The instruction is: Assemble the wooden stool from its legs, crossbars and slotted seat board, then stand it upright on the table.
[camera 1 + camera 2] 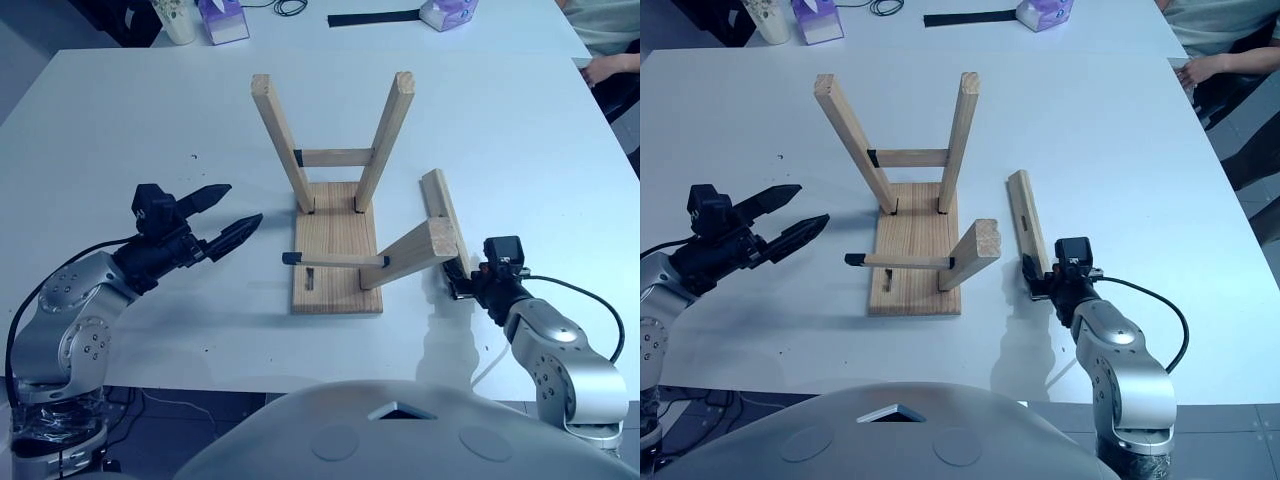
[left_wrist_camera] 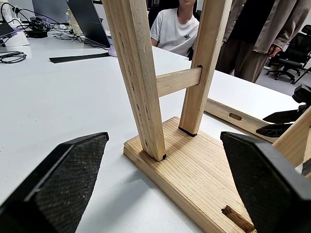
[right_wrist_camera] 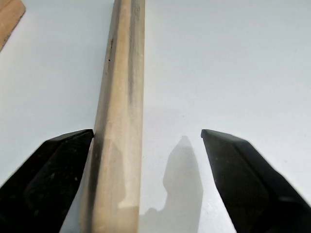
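The slotted seat board [image 1: 335,272] lies flat on the white table. Two legs [image 1: 283,140] [image 1: 385,135] stand up from its far end, joined by a crossbar [image 1: 337,157]. A third leg [image 1: 412,254] leans tilted at the board's near right, and a crossbar [image 1: 335,260] sticks out leftward from it. A fourth leg [image 1: 1025,222] lies loose on the table to the right. My right gripper [image 3: 146,132] is open at that leg's near end, with the leg [image 3: 119,121] between its fingers, close to one finger. My left gripper [image 1: 243,204] hovers open to the left of the board, holding nothing.
Two tissue boxes [image 1: 222,20] [image 1: 447,12], a cup [image 1: 180,20] and a black strip [image 1: 372,18] sit along the far edge. A person's hand [image 1: 605,68] rests at the far right corner. Bare table [image 1: 120,130] stretches left of the board.
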### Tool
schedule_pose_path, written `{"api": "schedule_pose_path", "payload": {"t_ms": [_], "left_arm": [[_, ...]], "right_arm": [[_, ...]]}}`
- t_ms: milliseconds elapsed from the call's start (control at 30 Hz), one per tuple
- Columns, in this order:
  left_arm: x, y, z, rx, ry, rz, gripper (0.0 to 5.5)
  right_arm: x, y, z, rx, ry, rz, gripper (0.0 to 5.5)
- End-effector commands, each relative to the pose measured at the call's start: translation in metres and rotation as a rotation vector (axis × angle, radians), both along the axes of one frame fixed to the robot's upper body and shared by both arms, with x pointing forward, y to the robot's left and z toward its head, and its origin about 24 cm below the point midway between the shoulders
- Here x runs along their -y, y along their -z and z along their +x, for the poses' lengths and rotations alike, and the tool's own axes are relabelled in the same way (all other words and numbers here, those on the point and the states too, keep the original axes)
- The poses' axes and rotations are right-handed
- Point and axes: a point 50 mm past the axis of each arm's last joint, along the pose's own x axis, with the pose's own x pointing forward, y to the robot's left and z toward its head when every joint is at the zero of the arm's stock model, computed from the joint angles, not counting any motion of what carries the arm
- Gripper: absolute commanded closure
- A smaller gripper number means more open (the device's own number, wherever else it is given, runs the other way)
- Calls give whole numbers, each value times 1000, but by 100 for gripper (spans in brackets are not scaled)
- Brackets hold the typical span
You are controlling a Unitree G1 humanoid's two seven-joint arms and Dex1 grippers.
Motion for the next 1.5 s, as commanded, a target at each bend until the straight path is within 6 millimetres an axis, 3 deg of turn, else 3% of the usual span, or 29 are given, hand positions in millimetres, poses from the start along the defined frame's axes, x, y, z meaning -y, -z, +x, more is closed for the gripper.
{"api": "schedule_pose_path", "payload": {"t_ms": [33,300,600,800,1267,1500], "left_arm": [[0,-2,1,-2,-2,4,122],[-1,-1,0,-5,-4,6,122],[1,-3,5,-7,21,10,122],[0,-5,6,-10,28,12,122],[-13,-24,32,34,-143,-22,122],[-13,-31,45,46,-223,42,122]], "right_arm": [[-1,-1,3,23,-9,-21,141],[10,-5,11,83,-21,-114,141],[-7,13,-5,21,-8,-54,141],[-6,20,-10,10,33,-51,141],[4,32,-10,47,84,-57,343],[15,27,2,120,108,-69,343]]}}
